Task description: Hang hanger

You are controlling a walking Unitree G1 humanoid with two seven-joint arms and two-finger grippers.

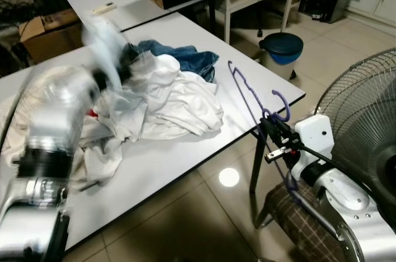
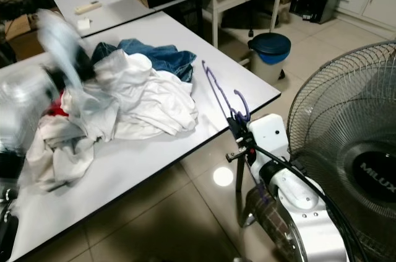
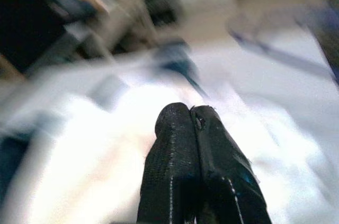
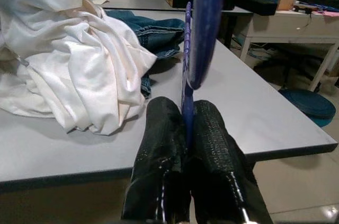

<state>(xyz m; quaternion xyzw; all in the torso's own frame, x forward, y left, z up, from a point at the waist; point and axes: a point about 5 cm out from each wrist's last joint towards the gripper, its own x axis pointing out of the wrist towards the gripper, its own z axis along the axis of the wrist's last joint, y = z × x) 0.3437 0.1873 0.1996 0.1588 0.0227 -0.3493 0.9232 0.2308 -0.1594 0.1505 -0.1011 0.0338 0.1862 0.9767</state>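
Left gripper (image 3: 192,115) blurred above the crumpled white cloth pile (image 1: 167,98) on the white table (image 1: 185,157), fingers pressed together on nothing I can see, right gripper (image 4: 185,123) clamped on the thin purple plastic hanger (image 1: 250,98) at the table's right edge.

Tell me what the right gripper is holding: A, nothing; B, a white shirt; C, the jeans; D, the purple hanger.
D: the right gripper has its black fingers shut on the thin purple hanger, at the table's edge, apart from the clothes.
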